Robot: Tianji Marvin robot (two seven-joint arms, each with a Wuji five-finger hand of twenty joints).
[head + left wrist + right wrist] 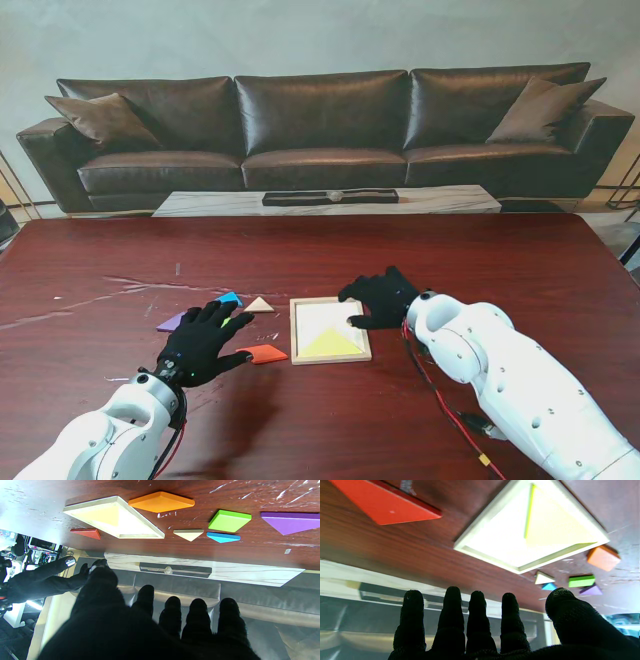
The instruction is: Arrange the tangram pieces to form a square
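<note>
On the dark worktop (90, 260), the wooden frame (296, 330) holds a yellow triangle (330, 345). The left hand (200, 340), fingers spread and empty, covers loose pieces beside an orange piece (265, 354). The right hand (380, 297) moves spread and empty at the frame's right. No writing is legible.

Before you, the square tray (296, 345) lies at the table's (90, 260) middle, one triangle (331, 345) inside its near half. A loose piece (264, 354) sits just left of the tray; a small triangle (259, 304) lies off its far left corner. Further pieces (229, 520) cluster farther left. One piece (387, 505) lies right of the tray.
</note>
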